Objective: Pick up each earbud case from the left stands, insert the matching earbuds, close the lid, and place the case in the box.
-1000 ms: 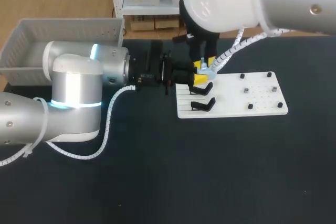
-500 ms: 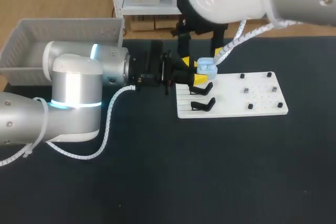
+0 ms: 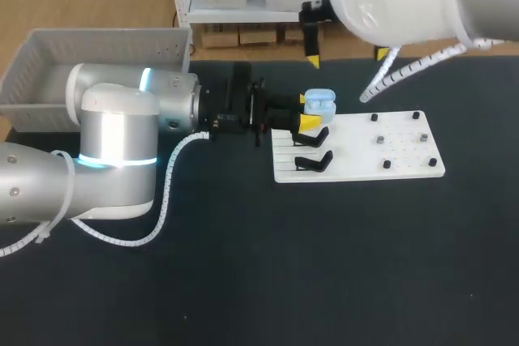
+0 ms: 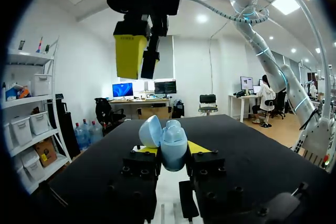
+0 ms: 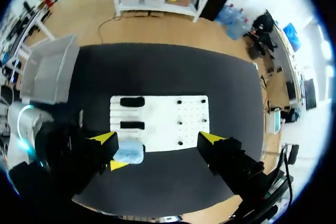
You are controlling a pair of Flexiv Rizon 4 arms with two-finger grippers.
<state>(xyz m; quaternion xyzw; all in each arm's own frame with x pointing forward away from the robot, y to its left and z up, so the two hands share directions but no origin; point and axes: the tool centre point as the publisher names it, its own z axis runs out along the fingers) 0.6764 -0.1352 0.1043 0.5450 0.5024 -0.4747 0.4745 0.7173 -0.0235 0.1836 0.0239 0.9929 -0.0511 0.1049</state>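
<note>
A smooth, rounded pale-blue earbud case [image 4: 172,141], its lid hinged open, sat clamped between the yellow-tipped fingers of the left gripper [image 4: 170,149], whose arm stretched level over the dark matte table [image 3: 243,265]. Just beyond, a flat white stand board [image 3: 365,151] carried two black stands [image 3: 315,161]. High above, the right gripper [image 5: 157,140] hung pointing down, its fingers spread wide and empty.

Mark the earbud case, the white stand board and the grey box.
earbud case [image 3: 319,104]: head view, its blue body.
white stand board [image 3: 353,151]: head view, bare middle surface.
grey box [image 3: 105,46]: head view, its wall.
</note>
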